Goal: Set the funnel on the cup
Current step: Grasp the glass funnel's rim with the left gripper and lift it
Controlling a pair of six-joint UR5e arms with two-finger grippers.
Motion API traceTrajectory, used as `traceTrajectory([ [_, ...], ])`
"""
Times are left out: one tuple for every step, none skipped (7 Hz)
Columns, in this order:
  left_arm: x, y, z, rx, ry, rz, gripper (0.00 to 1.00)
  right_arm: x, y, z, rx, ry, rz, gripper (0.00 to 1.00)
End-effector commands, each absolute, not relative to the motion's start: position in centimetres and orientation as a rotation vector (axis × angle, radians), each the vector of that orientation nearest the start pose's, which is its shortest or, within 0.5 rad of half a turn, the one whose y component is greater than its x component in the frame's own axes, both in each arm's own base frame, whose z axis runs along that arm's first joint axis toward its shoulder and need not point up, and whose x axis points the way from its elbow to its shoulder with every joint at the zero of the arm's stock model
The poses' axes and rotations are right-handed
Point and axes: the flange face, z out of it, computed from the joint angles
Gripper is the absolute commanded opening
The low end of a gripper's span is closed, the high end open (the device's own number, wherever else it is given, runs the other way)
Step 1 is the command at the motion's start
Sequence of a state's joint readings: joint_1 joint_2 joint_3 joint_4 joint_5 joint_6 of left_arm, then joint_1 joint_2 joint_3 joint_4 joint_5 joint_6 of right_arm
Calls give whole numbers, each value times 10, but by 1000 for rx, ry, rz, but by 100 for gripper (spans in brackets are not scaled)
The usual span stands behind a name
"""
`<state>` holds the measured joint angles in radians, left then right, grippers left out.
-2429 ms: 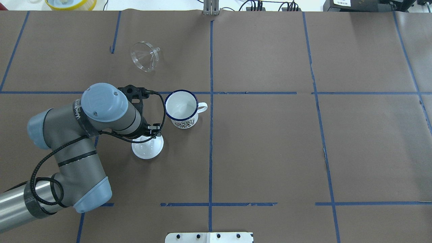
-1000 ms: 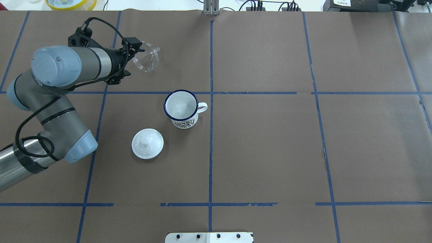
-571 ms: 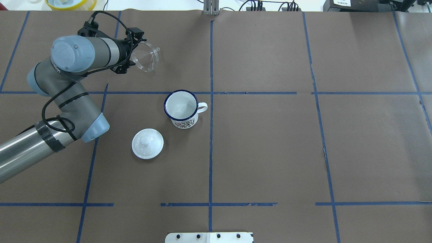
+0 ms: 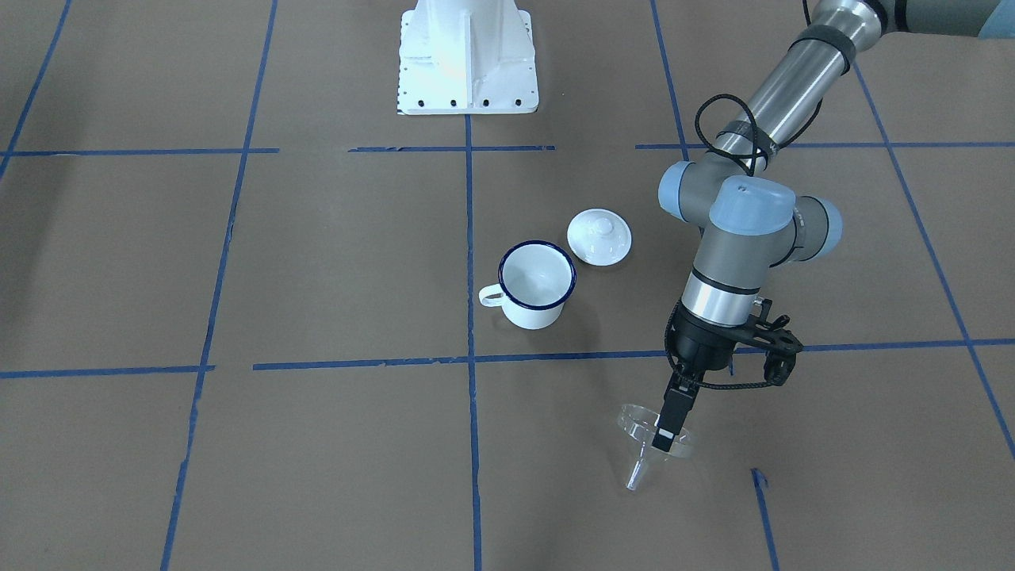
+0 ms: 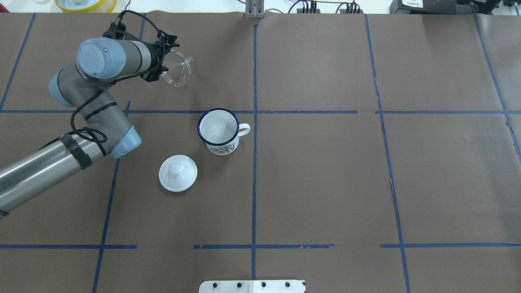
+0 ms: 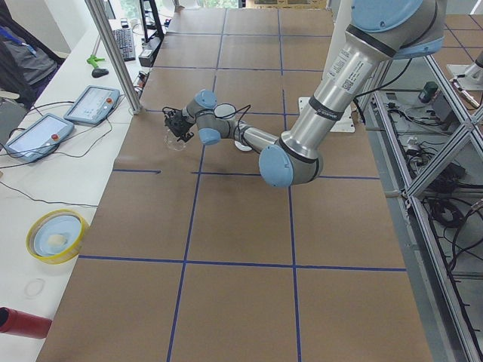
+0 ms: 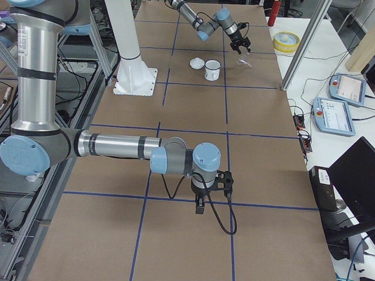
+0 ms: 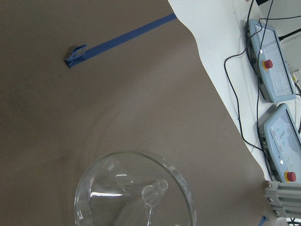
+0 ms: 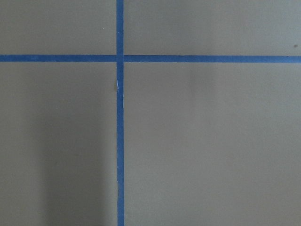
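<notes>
The clear funnel (image 5: 178, 73) lies tilted on the brown paper at the far left, spout pointing away from the robot. It also shows in the front view (image 4: 644, 438) and fills the bottom of the left wrist view (image 8: 134, 193). My left gripper (image 5: 166, 70) hangs over the funnel's rim, fingers open; in the front view its fingertips (image 4: 664, 441) reach the rim. The white cup (image 5: 218, 130) with a blue rim stands upright and empty near the middle, handle to the right. My right gripper (image 7: 199, 208) shows only in the exterior right view; it is open.
A round white lid with a knob (image 5: 178, 173) lies near-left of the cup. A yellow bowl (image 5: 85, 4) sits beyond the paper's far left edge. Two teach pendants (image 8: 277, 103) lie past that edge. The robot's white base (image 4: 466, 55) is at the near middle.
My left arm left the white lid on the table and swung to the far left. Over the last second its gripper closed in on the funnel's rim. Cup and funnel have not moved.
</notes>
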<state>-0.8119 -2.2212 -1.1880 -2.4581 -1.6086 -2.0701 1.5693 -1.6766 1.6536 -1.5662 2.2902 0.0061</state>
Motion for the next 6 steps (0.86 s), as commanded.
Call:
traceTrajectory([
  [432, -657, 344, 160, 1248, -1149, 56, 67, -446, 671, -20, -719, 11, 100],
  [435, -660, 351, 163, 1257, -1147, 48, 67, -446, 671, -20, -719, 11, 100],
  [435, -661, 351, 165, 1262, -1146, 40, 67, -446, 671, -20, -719, 11, 100],
  [437, -661, 347, 164, 1266, -1142, 11, 67, -446, 671, -20, -719, 11, 100],
  [438, -662, 341, 175, 1271, -1124, 0, 67, -446, 671, -20, -719, 11, 100],
  [438, -662, 333, 182, 1281, -1110, 0, 67, -446, 671, -20, -719, 11, 100],
])
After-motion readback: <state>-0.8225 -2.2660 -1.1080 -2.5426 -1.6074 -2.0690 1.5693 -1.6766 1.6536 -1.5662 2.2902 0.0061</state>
